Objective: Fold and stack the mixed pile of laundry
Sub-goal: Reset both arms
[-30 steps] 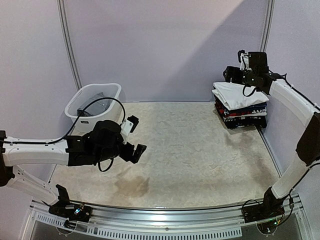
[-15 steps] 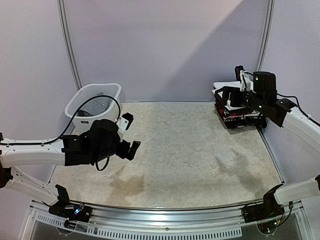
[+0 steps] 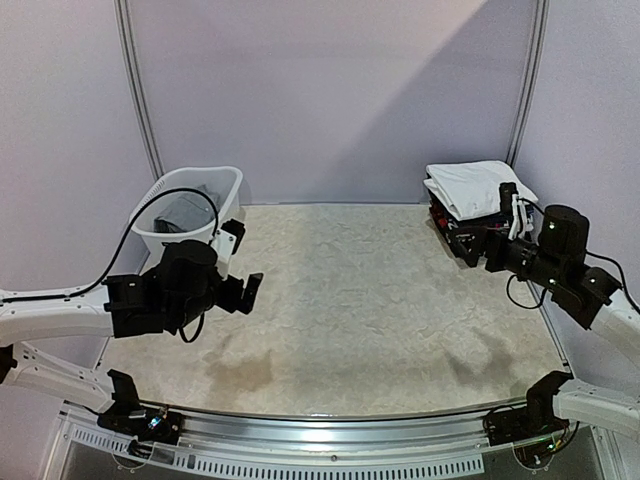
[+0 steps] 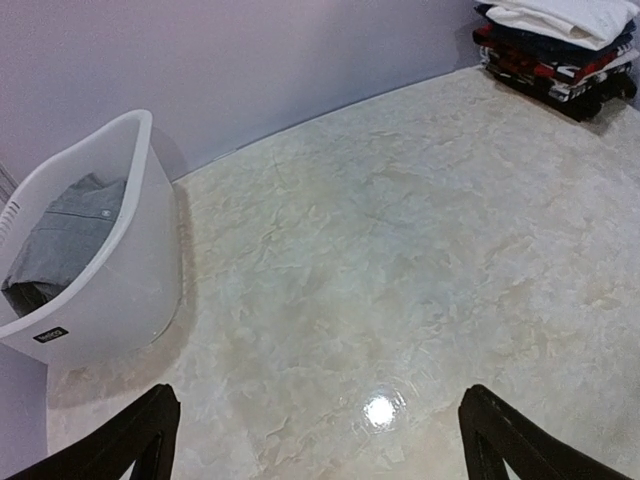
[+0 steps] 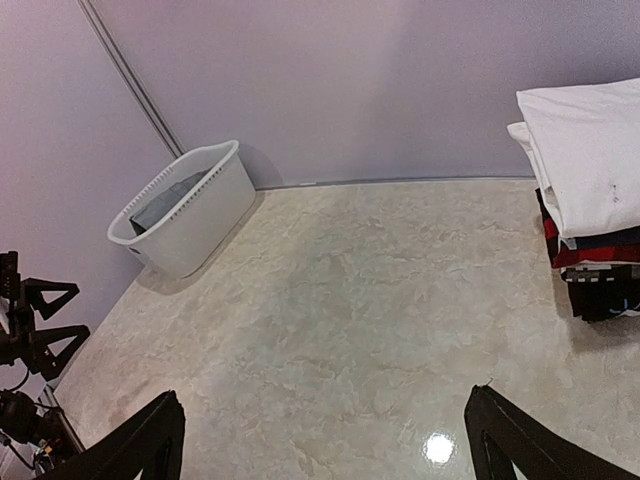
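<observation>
The folded stack (image 3: 478, 205) stands at the back right of the table, a white shirt (image 3: 476, 184) on top of dark and red garments. It also shows in the left wrist view as the stack (image 4: 558, 48) and in the right wrist view as the white shirt (image 5: 590, 150). A grey garment (image 4: 62, 235) lies in the white basket (image 3: 200, 190). My left gripper (image 3: 242, 268) hovers open and empty just in front of the basket. My right gripper (image 3: 497, 232) hangs open and empty in front of the stack, apart from it.
The basket (image 5: 190, 215) stands at the back left by the wall. The beige marbled table (image 3: 370, 300) spreads between the arms. Purple walls close the back and both sides. My left gripper's fingers (image 5: 45, 320) show at the left edge of the right wrist view.
My right arm has come down and back from above the stack, its gripper now lower and in front of it. My left gripper has drifted left toward the basket.
</observation>
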`<state>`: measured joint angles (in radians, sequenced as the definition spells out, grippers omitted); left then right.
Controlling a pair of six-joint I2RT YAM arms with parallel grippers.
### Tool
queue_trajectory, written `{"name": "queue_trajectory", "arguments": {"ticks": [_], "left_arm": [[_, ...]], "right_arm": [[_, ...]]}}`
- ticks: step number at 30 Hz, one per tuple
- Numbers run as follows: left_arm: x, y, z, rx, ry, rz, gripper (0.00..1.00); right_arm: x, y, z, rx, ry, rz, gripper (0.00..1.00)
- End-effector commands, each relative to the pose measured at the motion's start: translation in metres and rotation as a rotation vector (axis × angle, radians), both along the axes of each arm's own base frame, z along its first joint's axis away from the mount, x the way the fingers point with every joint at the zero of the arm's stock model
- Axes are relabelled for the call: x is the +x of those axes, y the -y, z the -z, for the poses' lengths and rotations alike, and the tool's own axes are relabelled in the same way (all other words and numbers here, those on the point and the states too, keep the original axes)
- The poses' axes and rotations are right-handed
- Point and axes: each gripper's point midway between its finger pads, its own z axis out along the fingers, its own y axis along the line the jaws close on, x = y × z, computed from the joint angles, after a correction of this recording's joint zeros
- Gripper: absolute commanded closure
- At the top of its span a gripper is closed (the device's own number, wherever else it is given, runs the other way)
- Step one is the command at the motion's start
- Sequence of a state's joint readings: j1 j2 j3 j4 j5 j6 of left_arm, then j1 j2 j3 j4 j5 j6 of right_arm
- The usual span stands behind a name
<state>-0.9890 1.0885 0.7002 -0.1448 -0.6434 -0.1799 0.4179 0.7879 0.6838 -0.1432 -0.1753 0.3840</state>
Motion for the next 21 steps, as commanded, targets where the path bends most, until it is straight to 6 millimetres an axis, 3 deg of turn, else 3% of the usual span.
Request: {"name": "queue_trajectory", "arguments": {"ticks": [1, 5, 11, 21], "left_arm": [[0.003, -0.023, 0.0, 0.018, 0.043, -0.072, 0.0], [0.003, -0.031, 0.0, 0.015, 0.065, -0.098, 0.0], [0.007, -0.04, 0.008, 0.03, 0.079, -0.133, 0.0], [0.018, -0.047, 0.025, 0.065, 0.055, -0.172, 0.0]], "right_arm": [[-0.005, 0.002, 0.008, 0.046, 0.011, 0.007, 0.01], [-0.009, 0.004, 0.026, 0.053, 0.018, 0.012, 0.01], [-0.015, 0.009, 0.037, 0.093, 0.081, 0.023, 0.01], [-0.009, 0.03, 0.059, 0.075, 0.083, 0.154, 0.01]]}}
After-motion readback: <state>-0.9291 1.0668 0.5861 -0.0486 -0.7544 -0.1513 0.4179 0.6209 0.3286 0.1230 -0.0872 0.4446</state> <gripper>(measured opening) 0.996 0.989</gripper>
